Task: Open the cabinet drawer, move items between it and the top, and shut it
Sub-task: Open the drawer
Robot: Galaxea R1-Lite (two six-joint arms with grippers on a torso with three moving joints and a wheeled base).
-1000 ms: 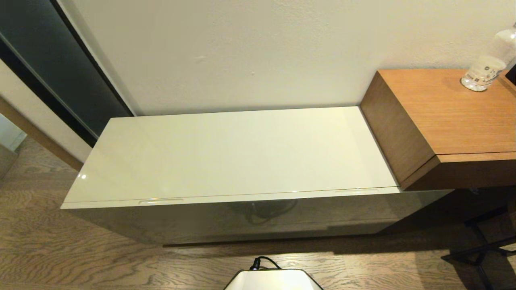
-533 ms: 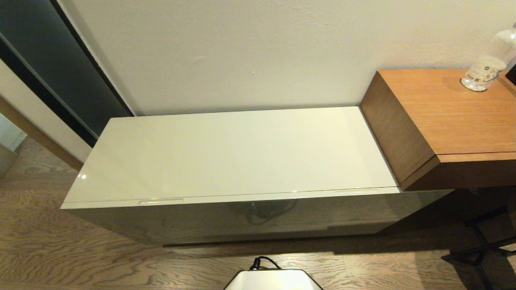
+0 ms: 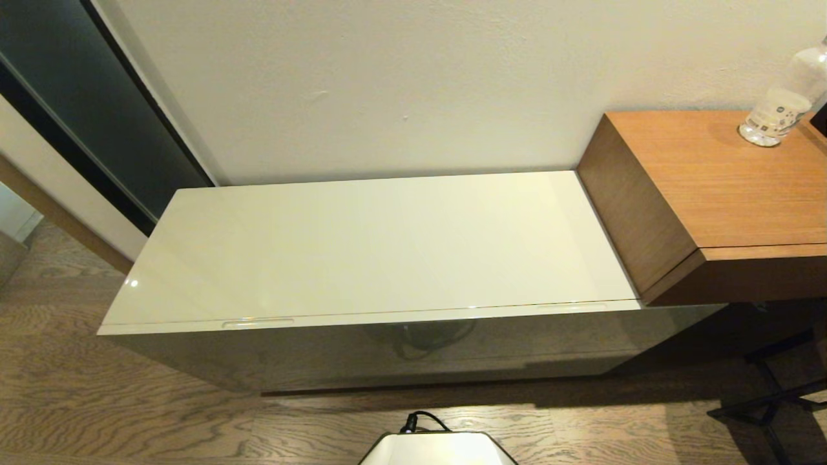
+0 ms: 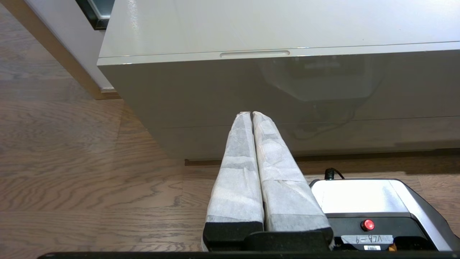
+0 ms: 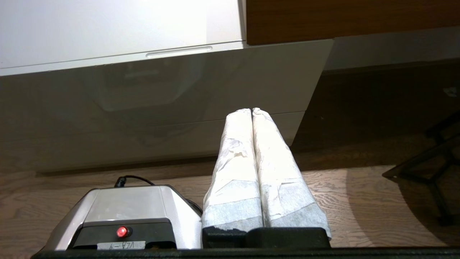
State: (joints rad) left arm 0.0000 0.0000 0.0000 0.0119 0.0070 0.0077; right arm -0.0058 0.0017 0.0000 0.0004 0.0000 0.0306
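The long cream-white cabinet [image 3: 400,352] stands against the wall, its glossy top [image 3: 381,245] bare. The drawer is pushed in; only its front lip with two oblong cut-outs [image 3: 257,322] [image 3: 572,307] shows along the front edge. Neither arm appears in the head view. In the left wrist view my left gripper [image 4: 251,114] hangs shut and empty in front of the cabinet's dark face, below the left cut-out [image 4: 254,54]. My right gripper [image 5: 251,110] is likewise shut and empty, low before the cabinet's right end, under the right cut-out [image 5: 178,51].
A taller brown wood-grain desk [image 3: 717,187] adjoins the cabinet's right end, with a clear bottle [image 3: 778,106] on it. Dark folding legs [image 3: 775,394] stand on the floor at right. My white base [image 3: 438,449] sits on the wood floor before the cabinet.
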